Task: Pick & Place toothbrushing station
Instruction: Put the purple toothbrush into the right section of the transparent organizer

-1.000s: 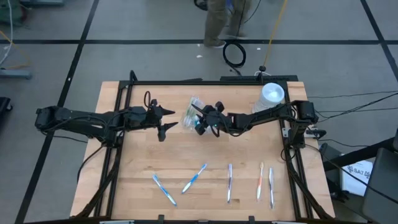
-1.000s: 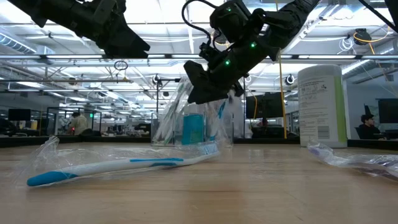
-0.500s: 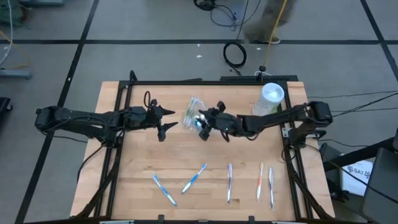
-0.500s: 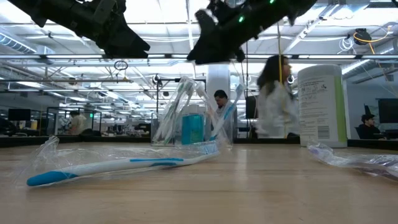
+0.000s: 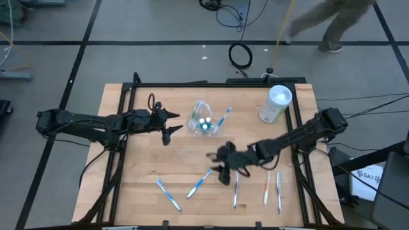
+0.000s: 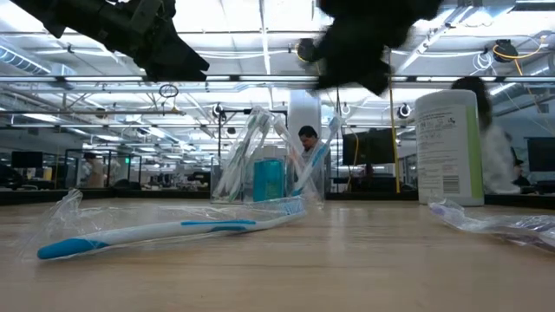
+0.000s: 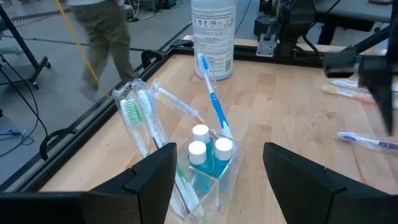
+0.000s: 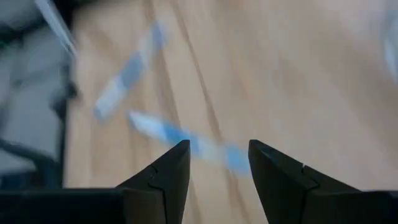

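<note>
Right gripper [image 5: 220,167] open above wrapped toothbrushes [image 5: 200,183] — toothbrushing station [image 5: 203,120] apart

toothbrushing station [image 5: 205,119] between left hand [image 5: 171,122], canister [image 5: 276,104]

Right gripper [image 6: 364,43] a dark blur in the low view; wrapped toothbrushes [image 8: 180,137] smeared in its wrist view

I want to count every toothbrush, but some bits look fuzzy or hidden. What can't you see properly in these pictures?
- Toothbrushes under the right gripper: right wrist view, motion blur smears them.
- Right gripper in the low view: a dark blur, its top cut off by the edge.
- Brushes in the toothbrushing station: high view, too small to count; left wrist view, the left gripper and bottom edge hide its base.
- Right-hand wrapped toothbrush: low view, cut by the edge.
</note>
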